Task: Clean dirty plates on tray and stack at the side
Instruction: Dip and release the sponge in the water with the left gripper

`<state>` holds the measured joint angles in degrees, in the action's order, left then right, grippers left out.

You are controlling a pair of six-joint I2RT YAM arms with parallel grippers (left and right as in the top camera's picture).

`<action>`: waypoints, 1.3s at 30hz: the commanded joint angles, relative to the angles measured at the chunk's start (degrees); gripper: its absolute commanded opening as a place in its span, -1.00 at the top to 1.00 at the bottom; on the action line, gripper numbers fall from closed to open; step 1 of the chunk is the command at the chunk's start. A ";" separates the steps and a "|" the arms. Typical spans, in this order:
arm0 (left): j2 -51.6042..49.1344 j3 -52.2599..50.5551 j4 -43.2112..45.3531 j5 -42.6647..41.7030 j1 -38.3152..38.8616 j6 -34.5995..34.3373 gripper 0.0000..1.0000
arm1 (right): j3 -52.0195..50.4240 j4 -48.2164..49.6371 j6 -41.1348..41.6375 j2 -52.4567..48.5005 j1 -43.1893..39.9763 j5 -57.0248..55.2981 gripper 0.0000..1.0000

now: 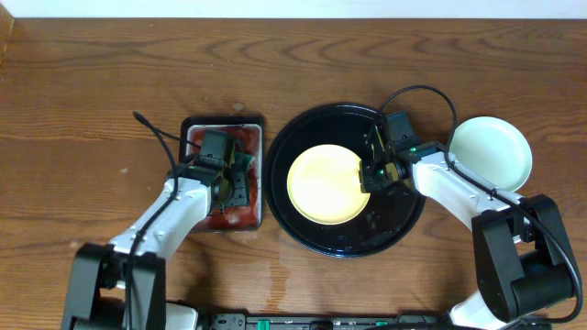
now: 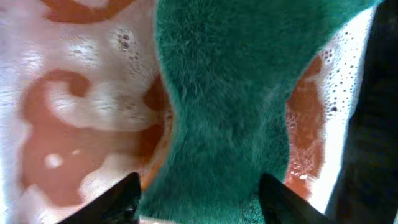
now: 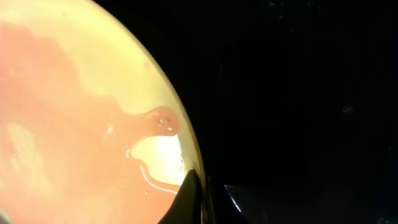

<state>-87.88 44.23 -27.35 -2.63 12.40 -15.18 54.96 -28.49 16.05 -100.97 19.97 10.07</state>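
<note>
Left gripper [image 2: 199,196] has its jaws spread either side of the green sponge [image 2: 224,93]. The sponge lies in the foamy reddish water of the small rectangular tray [image 1: 225,119] and looks loose, not clamped. Right gripper [image 1: 374,174] is pressed together on the right rim of the pale yellow plate [image 1: 321,183], which sits flat in the middle of the big black tray [image 1: 393,218]. A thin red sauce film [image 3: 68,112] covers much of the plate face. One light mint plate [image 1: 491,151] is already out on the table [image 1: 92,92], just right of the black tray. I see no third plate. My read is that the step in hand is loading the sponge and then scrubbing the yellow plate. Close on the sponge at its narrow waist so it can't twist, lift straight up and let it drip over the small tray before crossing. Wipe from the plate's left side toward the pinched rim so the right arm takes the push. Use light pressure, since the tray floor looks wet and glossy and the plate could skate. The rim pinch is shallow, so hold it steady and don't lift while wiping.
</note>
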 commanded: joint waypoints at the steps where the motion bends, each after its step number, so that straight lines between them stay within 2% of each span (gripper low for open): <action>1: -3.26 -0.87 0.57 -2.29 -0.22 -0.33 0.03 | -1.14 -0.90 -0.85 -0.39 -0.02 -2.95 0.97; 4: -5.11 -0.87 0.55 -2.27 -0.22 -0.31 0.55 | -1.14 -0.90 -0.83 -0.39 -0.02 -2.95 0.98; 5: -5.42 -0.87 0.46 -2.27 -0.22 -0.31 0.63 | -1.14 -0.90 -0.83 -0.39 -0.04 -2.95 0.97; 6: -5.57 -0.87 0.37 -2.27 -0.24 -0.31 0.84 | -1.14 -0.90 -0.85 -0.39 -0.04 -2.95 0.97; 18: -0.98 1.09 -1.07 -2.25 -0.24 -0.31 0.85 | -1.14 -0.90 -0.87 -0.39 -0.04 -2.95 0.97; 19: -0.02 1.27 -1.05 -2.25 -0.24 -0.31 0.53 | -1.14 -0.87 -0.85 -0.39 -0.04 -2.97 0.98; 20: 0.94 1.33 -0.92 -2.25 -0.24 -0.31 0.07 | -1.14 -0.90 -0.85 -0.39 -0.04 -2.97 0.97; 21: 1.88 1.33 -0.76 -2.27 -0.24 -0.31 -0.11 | -1.14 -0.90 -0.85 -0.39 -0.04 -2.95 0.97; 22: 2.78 1.33 -0.59 -2.25 -0.24 -0.31 -0.17 | -1.14 -0.90 -0.85 -0.39 -0.04 -2.95 0.97; 32: 3.37 1.20 10.27 -1.95 -0.22 -0.28 -0.26 | -1.14 -0.87 -0.85 -0.39 -0.04 -2.95 0.97; 39: -0.87 1.22 14.27 4.26 -0.24 -0.31 -0.26 | -1.14 -0.90 -0.85 -0.39 -0.02 -2.95 0.98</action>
<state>-86.46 44.95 -13.69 -2.15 12.32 -15.62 54.96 -28.49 16.05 -100.97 19.97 10.07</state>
